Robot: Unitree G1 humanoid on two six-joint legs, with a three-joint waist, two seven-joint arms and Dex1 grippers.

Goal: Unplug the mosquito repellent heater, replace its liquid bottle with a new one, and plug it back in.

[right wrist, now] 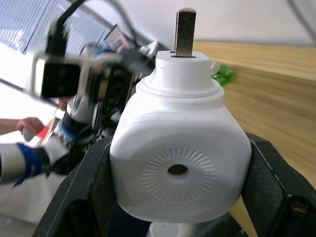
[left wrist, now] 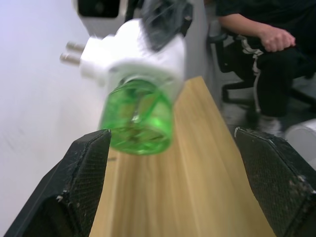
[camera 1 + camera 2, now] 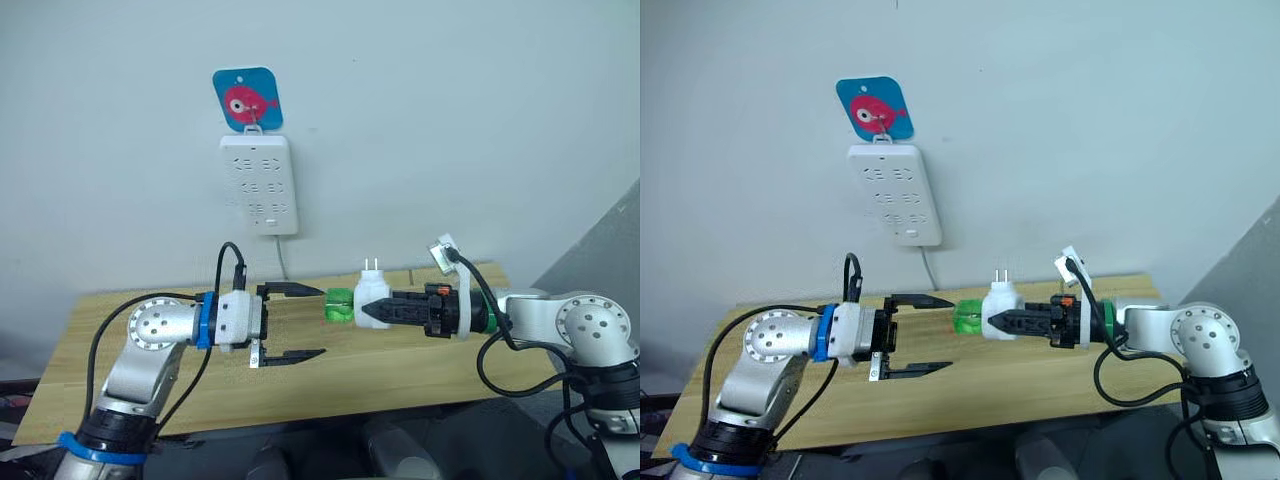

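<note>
While the right gripper clamps the unplugged heater at frame centre, the wide-open, empty left gripper faces its liquid bottle, not yet removed.

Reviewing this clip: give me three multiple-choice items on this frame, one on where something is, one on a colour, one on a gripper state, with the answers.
1. Where is the mosquito repellent heater?
A. Plugged into the power strip
B. Held by the right gripper above the table
C. Lying on the table

2. What colour is the liquid bottle in the heater?
A. Green
B. Blue
C. Clear

3. How is the left gripper?
A. Shut on the bottle
B. Shut, empty
C. Open

Answers: B, its fingers clamp the heater in mid-air; A, translucent green; C, fingers apart beside the bottle.
</note>
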